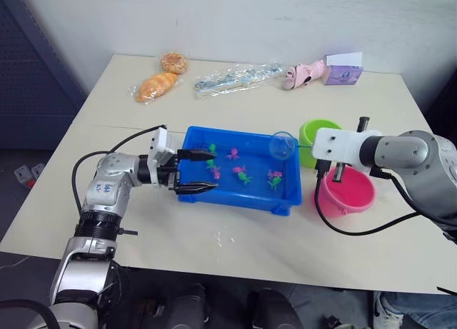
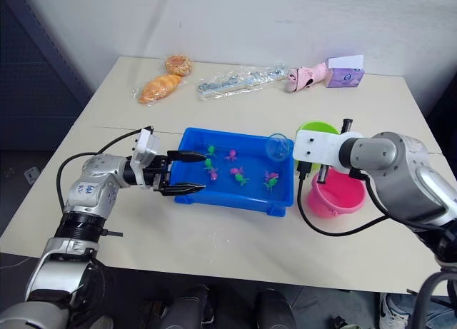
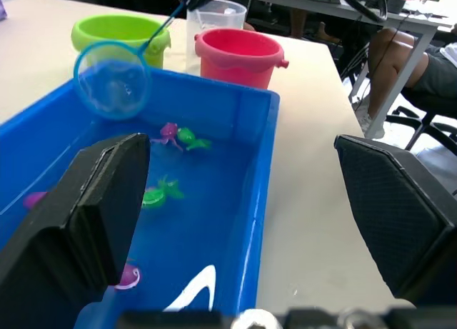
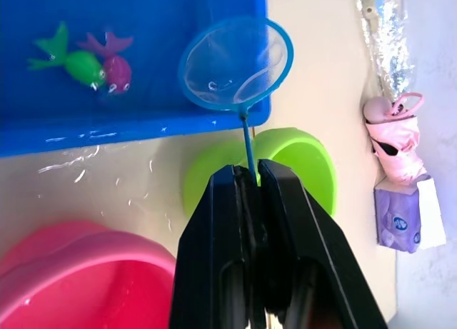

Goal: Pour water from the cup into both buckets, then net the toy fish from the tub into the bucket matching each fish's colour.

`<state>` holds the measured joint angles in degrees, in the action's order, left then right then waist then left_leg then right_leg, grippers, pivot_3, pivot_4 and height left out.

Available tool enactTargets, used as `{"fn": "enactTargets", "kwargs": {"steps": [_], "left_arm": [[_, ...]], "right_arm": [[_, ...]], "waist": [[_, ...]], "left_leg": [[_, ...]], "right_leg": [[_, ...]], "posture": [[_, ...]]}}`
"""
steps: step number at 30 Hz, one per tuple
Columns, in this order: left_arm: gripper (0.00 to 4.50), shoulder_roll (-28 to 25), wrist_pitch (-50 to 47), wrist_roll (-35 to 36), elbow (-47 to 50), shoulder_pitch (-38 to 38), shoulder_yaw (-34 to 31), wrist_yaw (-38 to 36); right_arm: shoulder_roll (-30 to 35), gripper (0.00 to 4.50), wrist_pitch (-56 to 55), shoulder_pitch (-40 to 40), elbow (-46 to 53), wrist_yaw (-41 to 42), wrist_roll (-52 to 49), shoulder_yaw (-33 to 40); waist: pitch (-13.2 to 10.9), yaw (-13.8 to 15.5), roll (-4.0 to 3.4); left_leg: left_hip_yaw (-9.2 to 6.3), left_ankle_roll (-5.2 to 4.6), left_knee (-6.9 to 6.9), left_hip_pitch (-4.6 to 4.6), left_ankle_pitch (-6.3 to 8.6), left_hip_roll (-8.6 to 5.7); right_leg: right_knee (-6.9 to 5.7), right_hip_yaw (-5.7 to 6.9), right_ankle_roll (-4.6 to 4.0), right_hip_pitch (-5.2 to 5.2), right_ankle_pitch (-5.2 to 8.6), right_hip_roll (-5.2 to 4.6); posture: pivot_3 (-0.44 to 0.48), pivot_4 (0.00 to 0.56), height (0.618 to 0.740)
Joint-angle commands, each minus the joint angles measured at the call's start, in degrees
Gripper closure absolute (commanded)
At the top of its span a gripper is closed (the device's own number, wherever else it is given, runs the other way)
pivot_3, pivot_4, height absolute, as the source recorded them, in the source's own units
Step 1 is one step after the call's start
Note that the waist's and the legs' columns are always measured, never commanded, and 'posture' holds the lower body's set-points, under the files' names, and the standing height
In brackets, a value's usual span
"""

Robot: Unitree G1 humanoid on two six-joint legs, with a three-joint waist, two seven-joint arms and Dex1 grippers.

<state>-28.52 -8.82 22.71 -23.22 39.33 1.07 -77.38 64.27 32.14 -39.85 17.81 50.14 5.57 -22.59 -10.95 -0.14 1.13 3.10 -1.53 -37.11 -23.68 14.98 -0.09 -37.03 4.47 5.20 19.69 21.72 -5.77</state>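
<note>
two buckets [image 1: 320, 133] [image 1: 345, 191], one net [image 1: 283, 145], one tub [image 1: 282, 206]

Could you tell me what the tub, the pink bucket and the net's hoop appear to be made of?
The tub looks like glossy moulded plastic: bright blue, with sharp highlights on its rim and wet floor. The pink bucket seems similar smooth plastic, uniformly coloured, with a rolled rim. The net, held in the right gripper, has a light-blue hoop, probably plastic, around a sheer, see-through mesh; the exact fabric is unclear.
</note>
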Motion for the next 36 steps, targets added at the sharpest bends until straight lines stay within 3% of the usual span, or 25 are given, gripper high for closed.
{"fn": "enactTargets", "kwargs": {"steps": [1, 16, 21, 27, 36], "left_arm": [[0.06, 0.22, 1.00, -0.20, -0.21, 1.19, 0.05, -0.87], [0.06, -0.05, -1.48, -0.05, 3.79, -0.93, 0.21, -0.90], [0.06, -0.06, -1.92, -0.02, 4.43, -1.40, -0.07, -0.55], [0.06, -0.07, -1.99, -0.16, 5.10, -2.03, 0.11, -0.18], [0.06, -0.41, -2.01, -0.42, 4.91, -1.96, 0.17, -0.12]], "right_arm": [[-0.57, 4.50, -0.25, -1.24, 1.33, 2.84, 3.99, -0.41], [-6.20, 4.50, -4.30, -5.27, -2.21, 12.77, 16.74, -4.84], [-9.12, 4.50, 0.78, -5.20, -1.44, 14.77, 15.86, -2.78], [-13.78, 4.50, 14.32, -4.73, -0.35, 15.98, 9.77, 3.34], [-16.54, 4.50, 22.98, -4.97, 1.41, 13.78, 4.93, 4.65]], "waist": [[0.00, -0.02, 0.00], [0.00, -0.03, -0.01], [0.00, -0.03, 0.00], [0.00, -0.10, -0.01], [0.00, -0.12, -0.01]], "left_leg": [[0.00, 0.00, 0.00, 0.00, 0.00, 0.00], [-0.01, 0.02, -0.02, 0.01, -0.01, -0.01], [-0.01, 0.02, -0.05, 0.01, -0.01, -0.01], [-0.02, 0.02, -0.08, 0.02, -0.01, -0.01], [-0.02, 0.03, -0.06, 0.03, -0.02, -0.03]], "right_leg": [[0.00, 0.01, 0.00, 0.00, 0.00, 0.00], [-0.11, 0.01, 0.00, 0.00, 0.00, 0.01], [-0.17, 0.01, 0.00, -0.01, 0.00, 0.02], [-0.30, 0.00, 0.00, 0.00, 0.00, 0.01], [-0.34, -0.01, 0.00, 0.02, 0.00, 0.00]], "posture": [[0.000, 0.150, 0.740], [0.000, 0.150, 0.740], [0.000, 0.150, 0.740], [0.000, 0.150, 0.740], [0.000, 0.150, 0.740]]}}
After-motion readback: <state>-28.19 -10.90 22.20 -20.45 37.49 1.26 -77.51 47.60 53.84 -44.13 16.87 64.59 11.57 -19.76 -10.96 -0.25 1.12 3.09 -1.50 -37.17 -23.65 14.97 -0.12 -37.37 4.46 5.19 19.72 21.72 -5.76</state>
